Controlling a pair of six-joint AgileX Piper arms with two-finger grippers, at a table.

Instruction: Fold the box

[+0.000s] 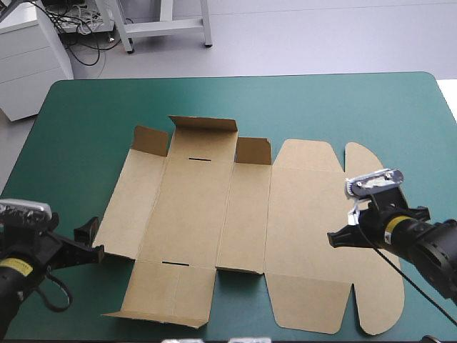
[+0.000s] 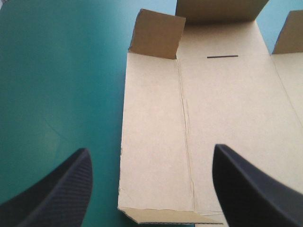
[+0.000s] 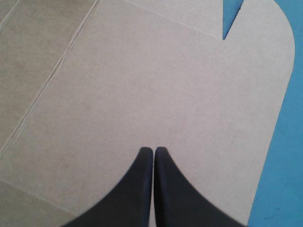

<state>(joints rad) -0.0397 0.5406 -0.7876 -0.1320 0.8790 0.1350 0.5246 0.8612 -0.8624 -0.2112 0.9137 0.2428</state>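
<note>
1. The box (image 1: 214, 214) is mostly flat on the teal-green cover (image 1: 86, 114), far flaps up.
2. L gripper (image 2: 150, 149): fingers apart, box's left side panel below and ahead, prob. ready to raise a wall.
3. R gripper (image 3: 154, 150): fingers together, lid panel under and ahead, likely to pin it.

Right arm (image 1: 421, 246) hides part of the box (image 1: 214, 207) lid behind the right gripper (image 3: 152, 149). Right wrist: box runs out of frame ahead of the closed fingertips, lid panel and its rounded edge seen. Left wrist: box cut off ahead of and beside left gripper (image 2: 150, 148); finger bases clipped.
</note>
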